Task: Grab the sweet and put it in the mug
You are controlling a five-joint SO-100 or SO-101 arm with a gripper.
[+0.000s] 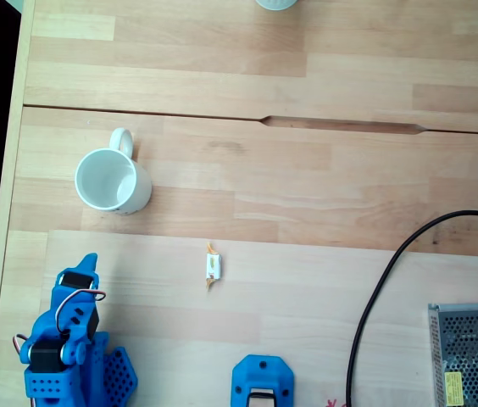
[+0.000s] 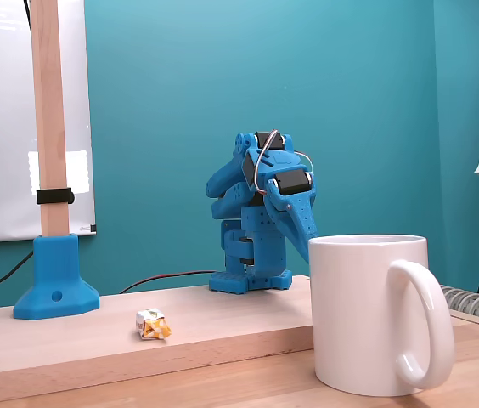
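A light wooden table [image 1: 324, 76] made of joined planks carries everything. A white mug [image 1: 112, 180] stands upright on it, handle toward the top of a fixed view. A small wrapped sweet [image 1: 212, 267] lies apart from the mug on bare wood. The blue arm base [image 1: 78, 360], a blue post foot [image 1: 262, 383], a black cable [image 1: 383, 280] and a metal mesh box [image 1: 472, 352] also rest on the table.

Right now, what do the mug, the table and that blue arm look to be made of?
The mug looks like glazed white ceramic: smooth, with a soft sheen. The table looks like light wood, jointed from strips with visible grain. The blue arm seems matte plastic, possibly printed; its claw has the same look. The sweet wears a crinkled wrapper, paper or foil.
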